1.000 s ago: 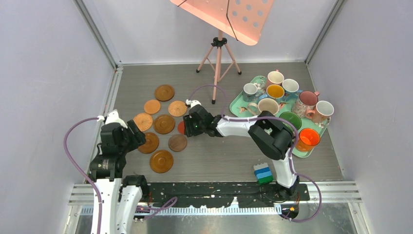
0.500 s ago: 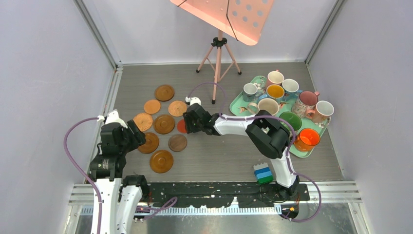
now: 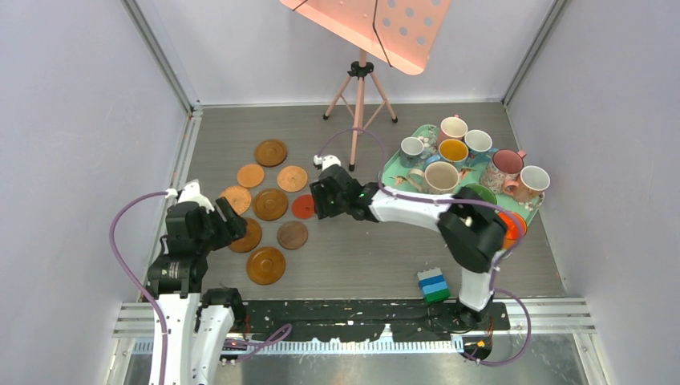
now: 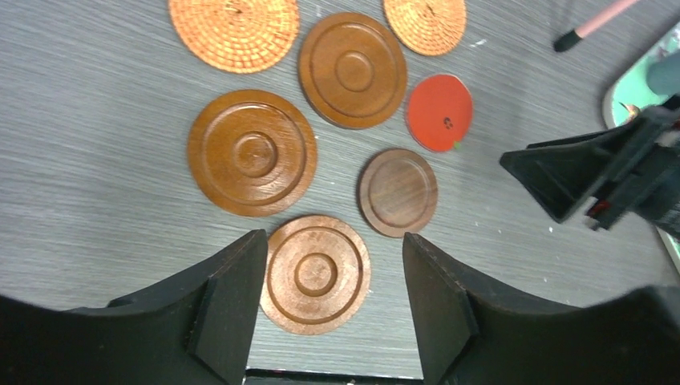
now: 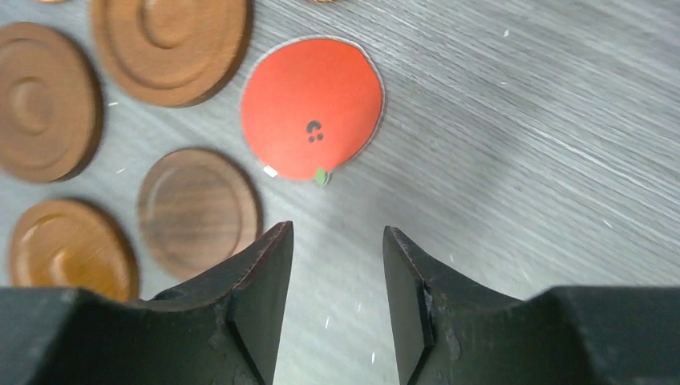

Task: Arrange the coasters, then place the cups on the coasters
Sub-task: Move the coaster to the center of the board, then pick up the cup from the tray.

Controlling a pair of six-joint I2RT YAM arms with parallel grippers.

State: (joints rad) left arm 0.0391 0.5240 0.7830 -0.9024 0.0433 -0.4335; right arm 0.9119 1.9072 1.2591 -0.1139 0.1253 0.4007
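Observation:
Several round coasters lie loosely grouped on the grey table's left half, brown grooved ones [image 3: 271, 204] and orange woven ones [image 3: 292, 177]. A flat red coaster [image 3: 303, 207] [image 5: 313, 108] lies at the group's right edge. My right gripper [image 3: 315, 204] [image 5: 337, 231] hovers open and empty just right of it, not touching it. My left gripper [image 3: 227, 218] [image 4: 333, 241] is open above a brown grooved coaster [image 4: 315, 273], holding nothing. Several cups [image 3: 443, 175] stand on the mint tray [image 3: 391, 166] at the right.
A pink stand's tripod [image 3: 359, 88] rests on the table behind the coasters. A blue and green block stack [image 3: 434, 285] sits near the right arm's base. Grey walls close in the table on three sides.
My right gripper has drawn back to the right, uncovering the whole red coaster. My left gripper has opened a little and hardly moved.

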